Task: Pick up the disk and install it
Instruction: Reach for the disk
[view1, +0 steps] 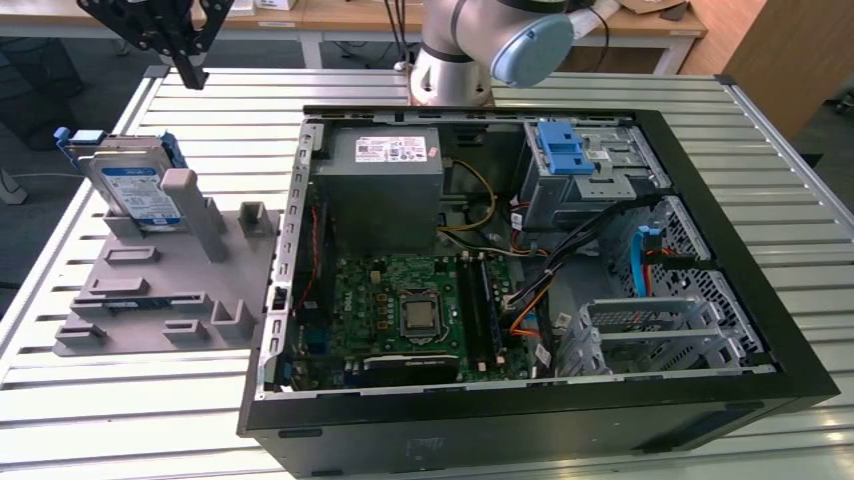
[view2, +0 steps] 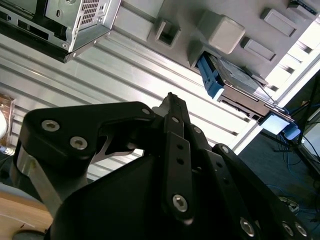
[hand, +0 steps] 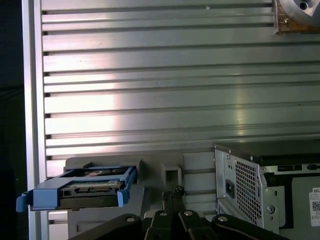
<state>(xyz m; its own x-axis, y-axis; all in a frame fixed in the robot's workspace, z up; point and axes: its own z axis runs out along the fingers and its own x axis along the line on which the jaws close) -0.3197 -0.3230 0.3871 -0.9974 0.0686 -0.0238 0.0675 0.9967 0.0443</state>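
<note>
Two risks: my claw (view1: 194, 76) may knock the grey post (view1: 183, 200) that stands just in front of the disk (view1: 136, 190), or it may catch only the blue bracket (view1: 80, 137), so that the disk tilts and slips out.
Cause: the disk stands on its edge between upright posts of the grey plate (view1: 160, 300). I judge there is little room for my fingers beside it.
Claw: narrow, fingers drawn together, holding nothing. In the exterior view it hangs at 12 o'clock of the disk, well apart from it.
Disk place: on the grey plate, at 9 o'clock of the computer case (view1: 747, 320) in the exterior view, not inside the case.
Disk look: flat and silver-grey, with a blue-and-white label across its face and blue plastic along its edges.
Case: open on top. Its metal walls could scrape the disk if I carried it too low.
</note>
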